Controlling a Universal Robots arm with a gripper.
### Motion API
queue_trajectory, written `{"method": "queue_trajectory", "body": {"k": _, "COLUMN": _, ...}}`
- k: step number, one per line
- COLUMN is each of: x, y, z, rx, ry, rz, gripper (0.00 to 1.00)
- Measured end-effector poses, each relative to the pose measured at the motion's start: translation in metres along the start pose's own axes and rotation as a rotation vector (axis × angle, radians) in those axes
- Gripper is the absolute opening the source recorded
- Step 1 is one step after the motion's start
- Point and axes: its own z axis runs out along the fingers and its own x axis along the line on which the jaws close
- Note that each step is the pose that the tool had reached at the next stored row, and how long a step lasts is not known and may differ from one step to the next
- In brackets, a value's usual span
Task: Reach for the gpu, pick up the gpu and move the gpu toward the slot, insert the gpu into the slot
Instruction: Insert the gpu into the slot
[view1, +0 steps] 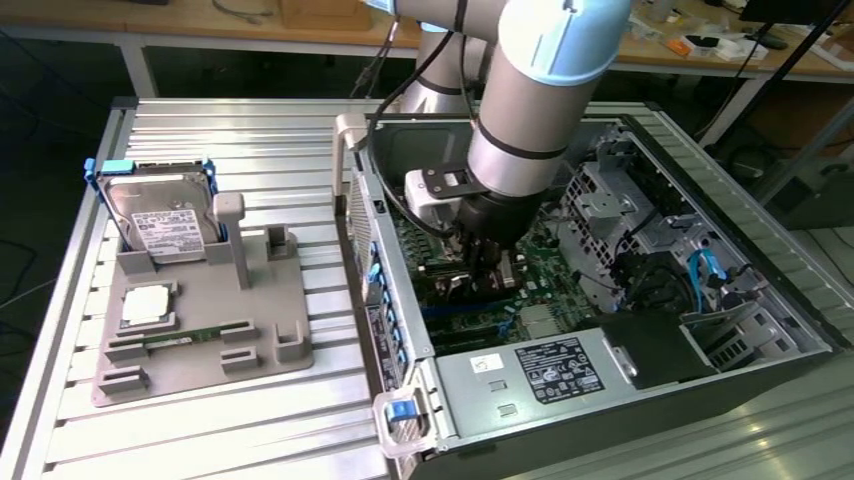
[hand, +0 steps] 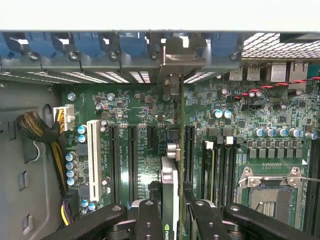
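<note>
Between the jaws (hand: 172, 212), gpu (hand: 172, 150) held edge-on, clamped from both sides, standing upright over the green motherboard (hand: 145, 125) inside the open computer case (view1: 667, 370). Bracket end up against the case's rear wall by the blue clips (hand: 125, 45). Slot not told apart beneath the card. On the exterior view's left, grey tray (view1: 200, 340) on the ribbed surface (view1: 227, 430), with hard drive (view1: 158, 220) and memory stick (view1: 187, 340).
</note>
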Motion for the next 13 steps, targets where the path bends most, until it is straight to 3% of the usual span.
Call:
{"method": "queue_trajectory", "body": {"k": 2, "x": 0.0000, "y": 0.0003, "z": 0.0035, "rx": -0.0002, "ry": 0.0002, "rz": 0.000, "gripper": 0.27}}
{"method": "queue_trajectory", "body": {"k": 4, "x": -0.0001, "y": 0.0001, "z": -0.0008, "rx": 0.0000, "ry": -0.0001, "rz": 0.000, "gripper": 0.27}}
{"method": "queue_trajectory", "body": {"k": 13, "x": -0.0009, "y": 0.0001, "z": -0.0007, "rx": -0.0002, "ry": 0.0000, "rz": 0.000, "gripper": 0.27}}
